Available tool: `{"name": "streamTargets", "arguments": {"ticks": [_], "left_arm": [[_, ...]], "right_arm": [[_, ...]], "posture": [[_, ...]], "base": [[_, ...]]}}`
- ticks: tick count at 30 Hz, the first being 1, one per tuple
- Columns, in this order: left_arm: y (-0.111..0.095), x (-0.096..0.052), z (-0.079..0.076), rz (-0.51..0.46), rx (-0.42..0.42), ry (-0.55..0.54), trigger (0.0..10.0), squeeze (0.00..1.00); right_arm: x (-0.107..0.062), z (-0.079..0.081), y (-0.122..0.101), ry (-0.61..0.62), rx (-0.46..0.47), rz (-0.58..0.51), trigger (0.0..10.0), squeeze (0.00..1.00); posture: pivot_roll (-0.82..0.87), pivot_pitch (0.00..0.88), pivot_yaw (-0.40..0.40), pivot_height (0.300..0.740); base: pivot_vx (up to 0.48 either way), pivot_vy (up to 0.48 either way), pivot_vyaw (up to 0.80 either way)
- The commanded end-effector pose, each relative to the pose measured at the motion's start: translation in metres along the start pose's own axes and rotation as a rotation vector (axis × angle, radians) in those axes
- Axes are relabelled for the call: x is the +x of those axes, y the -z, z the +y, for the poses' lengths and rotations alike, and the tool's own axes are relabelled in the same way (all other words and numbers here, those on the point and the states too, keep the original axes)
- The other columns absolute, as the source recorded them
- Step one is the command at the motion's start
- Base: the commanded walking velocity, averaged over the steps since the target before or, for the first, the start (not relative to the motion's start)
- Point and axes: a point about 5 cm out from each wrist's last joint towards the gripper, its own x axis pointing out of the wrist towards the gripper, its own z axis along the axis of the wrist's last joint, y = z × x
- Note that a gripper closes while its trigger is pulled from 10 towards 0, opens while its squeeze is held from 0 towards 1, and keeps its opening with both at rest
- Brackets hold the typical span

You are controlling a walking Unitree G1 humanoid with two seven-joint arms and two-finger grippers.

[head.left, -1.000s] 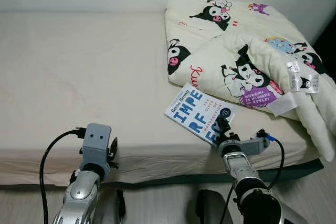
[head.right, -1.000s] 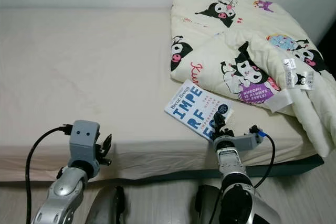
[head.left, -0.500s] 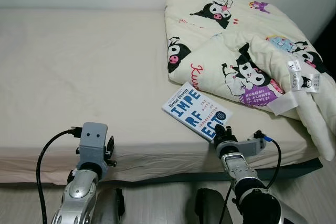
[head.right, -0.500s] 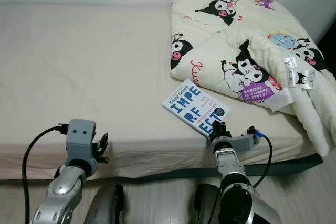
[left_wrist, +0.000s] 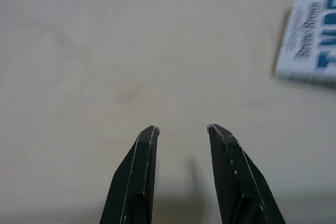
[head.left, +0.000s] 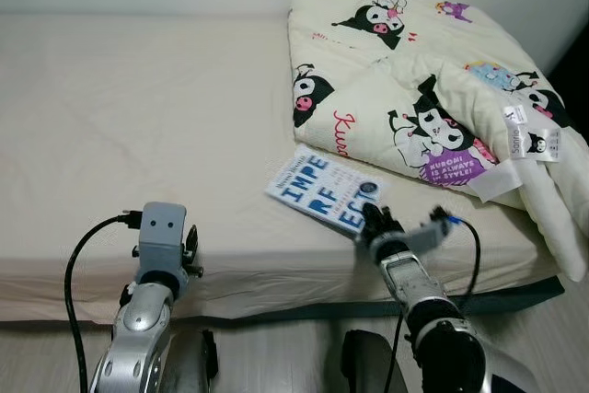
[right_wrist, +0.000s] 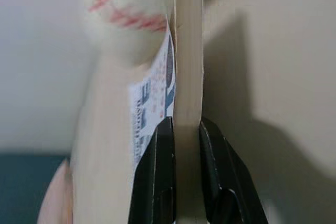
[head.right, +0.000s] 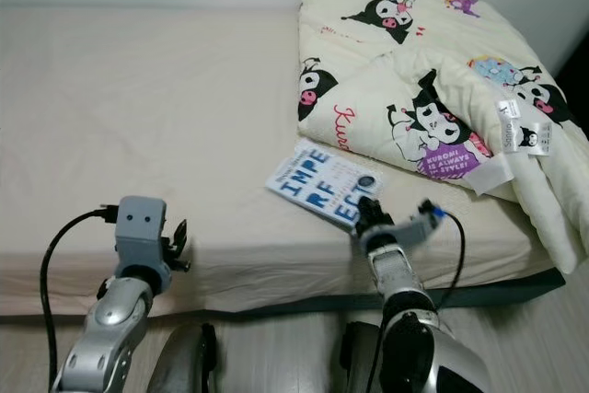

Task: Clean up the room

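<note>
Nearest to you, the left gripper (head.left: pixel 193 250) hovers over the front edge of the bed (head.left: pixel 138 126) with its two black fingers (left_wrist: pixel 137 174) parted a little and nothing between them; leave it there, clear of the work. Your right gripper (head.left: pixel 370 220) is the one that matters: its fingers (right_wrist: pixel 157 177) are clamped on the near edge of the book (head.left: pixel 324 193), one above the cover and one below, as the right wrist view makes plain. The book is held just above the mattress near the front edge, its far corner just beside the fold of the cartoon blanket (head.left: pixel 433 89), and it looks tipped up slightly at the gripped end. The grip seems to take only a narrow strip of the book's edge, so it will probably want to sag or swing now that its weight is off the bed. Keep lifting slowly and straight up first, keep the wrist level, and watch that the cover does not peel open from the pages. Draw it toward you rather than forward, so the far corner does not snag the blanket and drag it along. Beyond the book, the blanket lies bunched against the far right of the bed, with a white tag (head.left: pixel 526 140) hanging at its right side.
</note>
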Motion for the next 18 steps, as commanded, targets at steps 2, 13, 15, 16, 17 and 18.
{"name": "streamTargets", "arguments": {"ticks": [2, 13, 15, 16, 17, 18], "left_arm": [[0.002, 0.002, 0.002, 0.001, -0.011, -0.013, 10.0, 0.00], [-0.004, 0.010, 0.003, -0.030, -0.020, -0.013, 10.0, 0.00], [-0.004, 0.011, 0.004, -0.032, -0.024, -0.015, 10.0, 0.00], [-0.003, 0.011, 0.005, -0.029, -0.041, -0.020, 10.0, 0.00], [-0.003, 0.012, 0.006, -0.029, -0.053, -0.023, 10.0, 0.00], [-0.003, 0.012, 0.006, -0.029, -0.053, -0.023, 10.0, 0.00]], "right_arm": [[0.000, 0.010, 0.005, -0.091, -0.056, 0.028, 10.0, 0.00], [-0.017, 0.022, 0.009, -0.208, -0.017, 0.009, 10.0, 0.00], [-0.020, 0.023, 0.010, -0.221, -0.007, 0.013, 10.0, 0.00], [-0.021, 0.027, 0.011, -0.243, 0.001, 0.019, 10.0, 0.00], [-0.022, 0.031, 0.013, -0.261, -0.016, 0.026, 10.0, 0.00], [-0.022, 0.031, 0.013, -0.261, -0.016, 0.026, 10.0, 0.00]], "posture": [[0.13, 0.093, -0.073, 0.562], [0.11, 0.045, -0.055, 0.562], [0.11, 0.042, -0.054, 0.562], [0.11, 0.038, -0.054, 0.562], [0.11, 0.030, -0.054, 0.562], [0.11, 0.030, -0.054, 0.562]], "base": [[0.000, 0.000, 0.00], [0.000, 0.000, 0.00], [0.000, 0.000, 0.00], [0.000, 0.000, 0.00], [0.000, 0.000, 0.00], [0.000, 0.000, 0.00]]}}
